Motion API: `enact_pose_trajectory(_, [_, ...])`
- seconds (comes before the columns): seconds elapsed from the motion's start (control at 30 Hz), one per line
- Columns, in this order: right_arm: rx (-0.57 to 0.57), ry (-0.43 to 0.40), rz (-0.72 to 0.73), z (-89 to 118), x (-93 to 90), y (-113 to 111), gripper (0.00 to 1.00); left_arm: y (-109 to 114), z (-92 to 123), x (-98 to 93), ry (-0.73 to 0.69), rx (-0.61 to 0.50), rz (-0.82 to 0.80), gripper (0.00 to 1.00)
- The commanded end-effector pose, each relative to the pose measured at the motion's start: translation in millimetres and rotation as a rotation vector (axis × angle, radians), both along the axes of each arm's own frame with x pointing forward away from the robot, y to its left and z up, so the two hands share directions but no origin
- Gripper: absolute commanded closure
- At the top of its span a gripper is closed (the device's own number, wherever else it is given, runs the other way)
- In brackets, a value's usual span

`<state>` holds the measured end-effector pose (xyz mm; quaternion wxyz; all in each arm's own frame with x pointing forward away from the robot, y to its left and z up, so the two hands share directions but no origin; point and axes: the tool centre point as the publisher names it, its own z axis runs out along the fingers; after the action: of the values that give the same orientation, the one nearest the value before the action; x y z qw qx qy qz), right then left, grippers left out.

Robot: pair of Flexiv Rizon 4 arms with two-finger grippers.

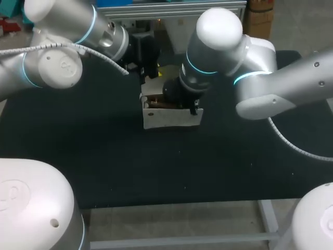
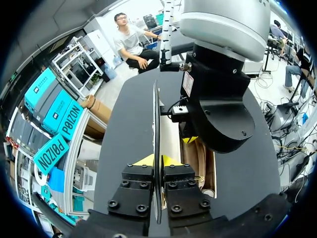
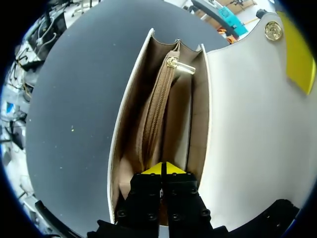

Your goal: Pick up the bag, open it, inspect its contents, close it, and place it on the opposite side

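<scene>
Gaping bag (image 3: 247, 129) — right gripper (image 3: 161, 167) inside

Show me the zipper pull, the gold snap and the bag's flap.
zipper pull (image 3: 184, 68), right wrist view, its gold tab.
gold snap (image 3: 272, 30), right wrist view, its centre.
flap (image 3: 247, 129), right wrist view, its white inner face.

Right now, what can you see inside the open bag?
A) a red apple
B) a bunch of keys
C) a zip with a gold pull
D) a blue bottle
C: the right wrist view looks into the open bag, where a tan zip with a gold pull runs along the middle.
</scene>
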<state>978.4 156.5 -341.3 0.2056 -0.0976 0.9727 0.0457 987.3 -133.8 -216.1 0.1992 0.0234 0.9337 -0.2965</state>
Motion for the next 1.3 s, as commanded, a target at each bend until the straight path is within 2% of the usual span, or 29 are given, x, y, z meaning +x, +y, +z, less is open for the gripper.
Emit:
enact_pose_trajectory(0.03, [-0.020, 0.026, -0.005, -1.9, 2.8, 3.4, 0.71, 0.7, 0.5, -2.9, -0.006, -0.006, -0.002, 1.00])
enact_pose_trajectory(0.07, [-0.022, 0.030, -0.006, -2.3, 3.1, 3.2, 0.63, 0.7, 0.4, -3.0, -0.007, -0.006, -0.003, 1.00])
enact_pose_trajectory(0.13, [-0.023, 0.040, -0.007, -3.2, 3.6, 3.0, 0.54, 0.7, 0.2, -3.4, -0.009, -0.005, -0.004, 1.00])
enact_pose_trajectory(0.2, [-0.025, 0.050, -0.007, -4.7, 3.9, 2.9, 0.50, 0.6, 0.1, -3.5, -0.011, -0.005, -0.004, 1.00])
enact_pose_trajectory(0.23, [-0.025, 0.056, -0.006, -5.5, 4.0, 2.8, 0.42, 0.6, 0.0, -3.8, -0.012, -0.005, -0.005, 1.00])
enact_pose_trajectory(0.27, [-0.025, 0.060, -0.004, -6.4, 3.9, 2.8, 0.39, 0.5, -0.2, -4.1, -0.014, -0.005, -0.006, 1.00])
enact_pose_trajectory(0.5, [-0.028, 0.075, -0.004, -9.8, 3.1, 2.7, 0.27, -0.4, -0.4, -6.6, -0.030, 0.000, -0.017, 1.00])
enact_pose_trajectory(0.7, [-0.030, 0.077, -0.003, -10.1, 2.8, 2.5, 0.24, -0.8, -0.2, -6.9, -0.036, 0.001, -0.022, 1.00])
enact_pose_trajectory(0.8, [-0.031, 0.078, -0.003, -10.2, 2.7, 2.4, 0.19, -0.9, -0.3, -6.9, -0.036, 0.001, -0.022, 1.00])
enact_pose_trajectory(1.3, [-0.031, 0.077, -0.003, -9.9, 2.5, 2.8, 0.15, -0.8, -0.7, -5.7, -0.032, 0.003, -0.022, 1.00])
